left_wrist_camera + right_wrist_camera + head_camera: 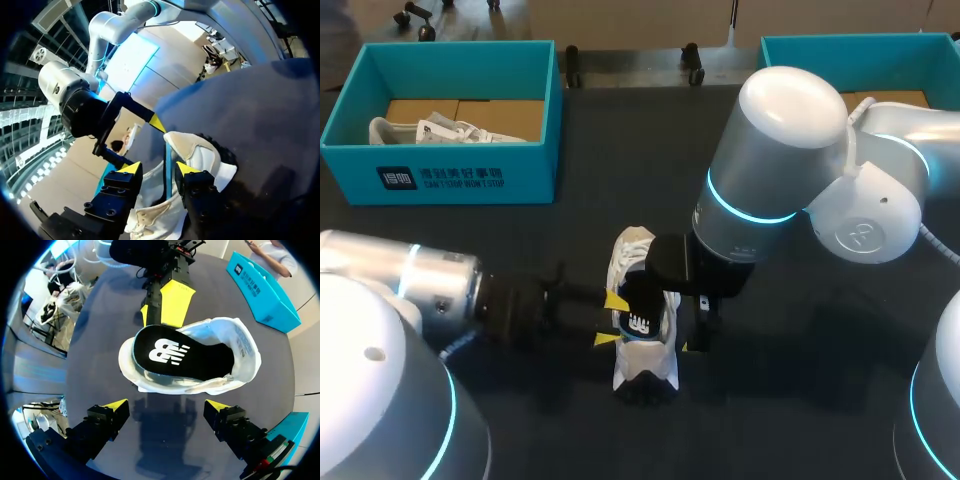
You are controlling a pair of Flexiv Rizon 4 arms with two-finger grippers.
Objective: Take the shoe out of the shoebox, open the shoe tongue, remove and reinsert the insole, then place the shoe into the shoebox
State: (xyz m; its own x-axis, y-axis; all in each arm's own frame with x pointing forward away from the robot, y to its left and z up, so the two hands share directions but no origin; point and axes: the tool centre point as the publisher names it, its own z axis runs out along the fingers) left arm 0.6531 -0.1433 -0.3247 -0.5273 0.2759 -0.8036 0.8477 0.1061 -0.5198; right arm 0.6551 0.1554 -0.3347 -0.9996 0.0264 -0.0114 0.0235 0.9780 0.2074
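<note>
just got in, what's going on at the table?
The shoe is out on the table, with the black insole showing inside it. The left gripper sits at the shoe's side. The right gripper hovers open above it, holding nothing. Another shoe lies in the blue box on the left.

1. From my remote seat, the dark, matte table (800, 420) fills most of the head view.
2. A spare white sneaker (430, 130) lies inside the teal shoebox (532, 175) at the far left, on its brown cardboard floor (510, 114).
</note>
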